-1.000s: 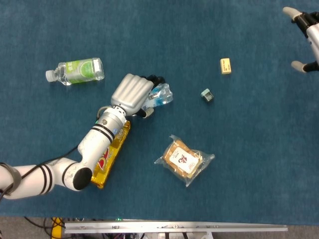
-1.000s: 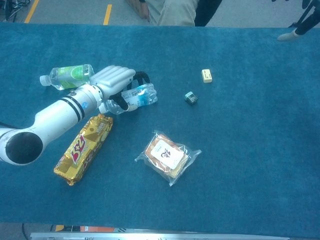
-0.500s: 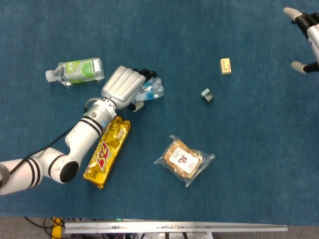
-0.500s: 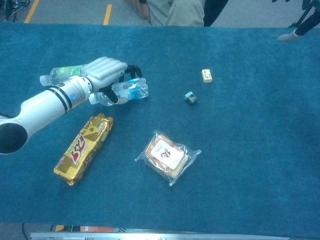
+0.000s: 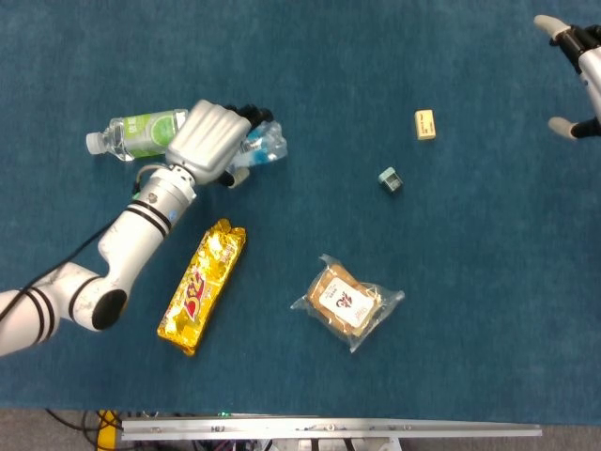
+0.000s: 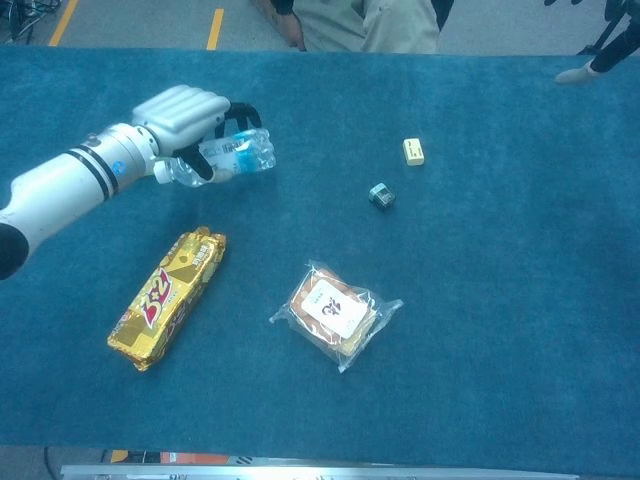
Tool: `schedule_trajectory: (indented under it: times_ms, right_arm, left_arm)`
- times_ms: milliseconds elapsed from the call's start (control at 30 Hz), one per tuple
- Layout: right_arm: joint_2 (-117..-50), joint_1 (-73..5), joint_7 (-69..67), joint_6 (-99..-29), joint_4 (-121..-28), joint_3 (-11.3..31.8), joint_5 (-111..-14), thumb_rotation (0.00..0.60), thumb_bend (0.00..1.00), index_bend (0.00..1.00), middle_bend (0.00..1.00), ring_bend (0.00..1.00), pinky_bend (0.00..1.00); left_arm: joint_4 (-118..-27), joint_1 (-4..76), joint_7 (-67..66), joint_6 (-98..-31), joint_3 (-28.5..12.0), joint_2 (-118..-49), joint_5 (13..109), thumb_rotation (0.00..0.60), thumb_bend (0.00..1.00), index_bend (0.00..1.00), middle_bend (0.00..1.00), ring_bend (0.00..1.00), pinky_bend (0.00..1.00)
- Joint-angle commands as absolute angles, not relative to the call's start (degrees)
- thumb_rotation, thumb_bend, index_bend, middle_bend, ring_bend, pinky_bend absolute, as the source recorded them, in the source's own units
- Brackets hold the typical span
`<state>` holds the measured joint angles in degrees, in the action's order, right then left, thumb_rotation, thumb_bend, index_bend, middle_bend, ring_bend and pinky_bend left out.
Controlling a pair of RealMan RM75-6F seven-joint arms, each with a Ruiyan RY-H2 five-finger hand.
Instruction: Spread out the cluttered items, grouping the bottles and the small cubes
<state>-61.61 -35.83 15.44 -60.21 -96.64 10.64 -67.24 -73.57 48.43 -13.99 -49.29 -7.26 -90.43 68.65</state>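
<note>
My left hand (image 5: 208, 141) grips a small clear bottle with a blue label (image 5: 261, 147), lifted a little off the blue cloth; the chest view shows the hand (image 6: 185, 115) wrapped round the bottle (image 6: 238, 156). A green-label bottle (image 5: 141, 133) lies on its side just left of that hand, and the arm hides it in the chest view. A yellow cube (image 5: 425, 124) (image 6: 413, 151) and a grey-green cube (image 5: 390, 179) (image 6: 380, 196) sit apart at the right. My right hand (image 5: 577, 66) hangs at the far right corner, fingers apart and holding nothing.
A gold snack bar (image 5: 202, 287) (image 6: 167, 297) lies to the right of my left forearm. A clear packet of bread (image 5: 347, 301) (image 6: 335, 313) lies near the middle front. A person (image 6: 370, 25) stands beyond the table's far edge.
My left hand has carried the blue-label bottle up and to the left, away from the snack bar and close to the green-label bottle. The right hand has not moved.
</note>
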Motion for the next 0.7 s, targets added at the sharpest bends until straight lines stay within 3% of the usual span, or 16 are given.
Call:
schedule_trajectory:
  times_ms: [33,700]
  right_arm:
    - [-61.7,-35.8,15.5,-60.2,-96.7,10.6,-67.3,0.6,0.0,0.15,0.33,0.32,0.47]
    - [-61.3,-35.3,16.1,-60.3,-98.2,10.6,-67.3,0.6,0.0,0.15,0.33,0.32,0.47]
  left_arm:
    - [-73.3,48.1,-13.4,-50.0,-7.0,-89.7,70.1,0.6,0.26,0.48,0.54,0.46,0.51]
    - [-66.1,45.6,-9.3,-52.4,-3.2,-91.1,77.7,0.6,0.26,0.48,0.52,0.44,0.51]
